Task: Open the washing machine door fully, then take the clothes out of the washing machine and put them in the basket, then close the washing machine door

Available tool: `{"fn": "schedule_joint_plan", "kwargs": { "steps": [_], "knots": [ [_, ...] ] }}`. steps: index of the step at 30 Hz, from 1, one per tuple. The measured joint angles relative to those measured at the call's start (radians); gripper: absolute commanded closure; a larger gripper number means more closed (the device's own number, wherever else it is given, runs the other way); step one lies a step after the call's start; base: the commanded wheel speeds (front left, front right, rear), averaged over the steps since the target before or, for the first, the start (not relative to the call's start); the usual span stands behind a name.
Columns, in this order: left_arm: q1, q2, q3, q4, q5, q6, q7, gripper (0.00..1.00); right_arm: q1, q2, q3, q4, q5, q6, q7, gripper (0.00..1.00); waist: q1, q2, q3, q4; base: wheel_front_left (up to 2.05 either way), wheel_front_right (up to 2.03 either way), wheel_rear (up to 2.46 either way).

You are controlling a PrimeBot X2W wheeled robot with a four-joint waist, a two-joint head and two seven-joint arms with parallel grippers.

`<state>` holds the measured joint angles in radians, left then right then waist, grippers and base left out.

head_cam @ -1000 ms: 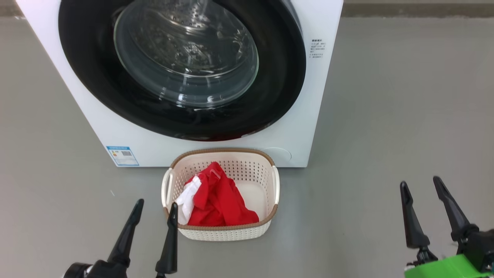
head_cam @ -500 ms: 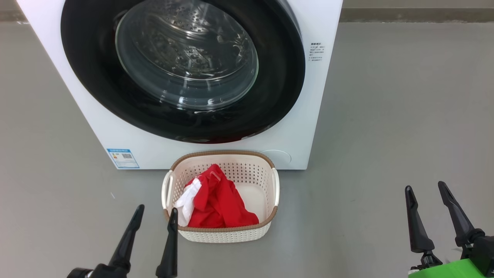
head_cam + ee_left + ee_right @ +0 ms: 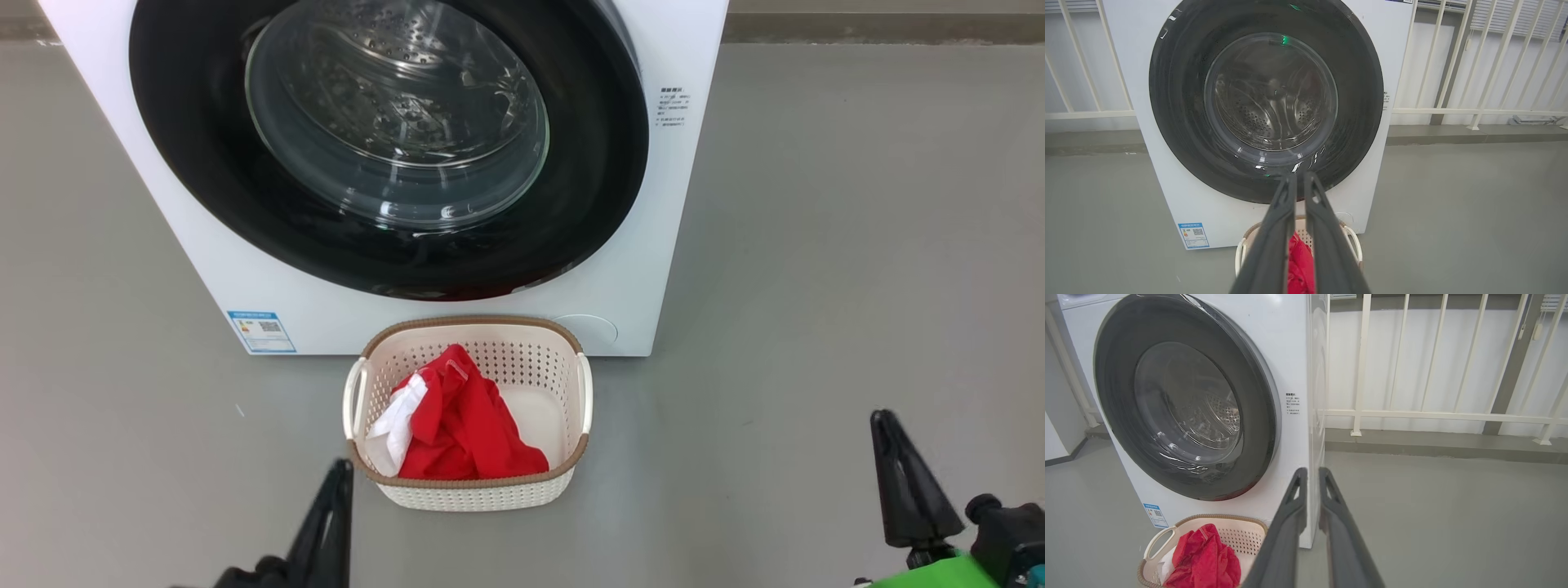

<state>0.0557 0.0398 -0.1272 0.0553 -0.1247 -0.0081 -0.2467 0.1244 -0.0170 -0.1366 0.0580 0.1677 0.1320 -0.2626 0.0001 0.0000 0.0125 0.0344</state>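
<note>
The washing machine (image 3: 629, 245) stands straight ahead with its black-rimmed door (image 3: 392, 139) shut flat against its front. Through the glass I see the bare steel drum. The cream basket (image 3: 473, 494) sits on the floor right before the machine, holding the red clothes (image 3: 461, 425), one with a white part. My left gripper (image 3: 339, 482) is shut and empty, just left of the basket's near corner. My right gripper (image 3: 882, 420) is shut and empty, well to the basket's right. In the left wrist view the shut left gripper (image 3: 1299, 176) points at the door's lower rim.
Grey floor spreads on both sides of the machine. A white railing (image 3: 1412, 414) on a low kerb runs behind and to the right. A blue label sticker (image 3: 261, 331) marks the machine's lower left corner.
Both grippers have gone from open to shut, with nothing between the fingers. Both have also dropped back towards the bottom edge of the head view.
</note>
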Motion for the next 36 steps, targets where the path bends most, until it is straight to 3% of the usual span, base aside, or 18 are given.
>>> {"fn": "schedule_joint_plan", "kwargs": {
  "steps": [36],
  "knots": [
    [-0.004, 0.010, 0.021, 0.067, -0.420, -0.025, 0.071, 1.00, -0.022, -0.006, 0.018, 0.065, 0.398, 0.000, 0.091, 1.00, 0.0001, 0.0000, -0.003, -0.010, 0.00, 0.00, 0.00]
  ]
}}
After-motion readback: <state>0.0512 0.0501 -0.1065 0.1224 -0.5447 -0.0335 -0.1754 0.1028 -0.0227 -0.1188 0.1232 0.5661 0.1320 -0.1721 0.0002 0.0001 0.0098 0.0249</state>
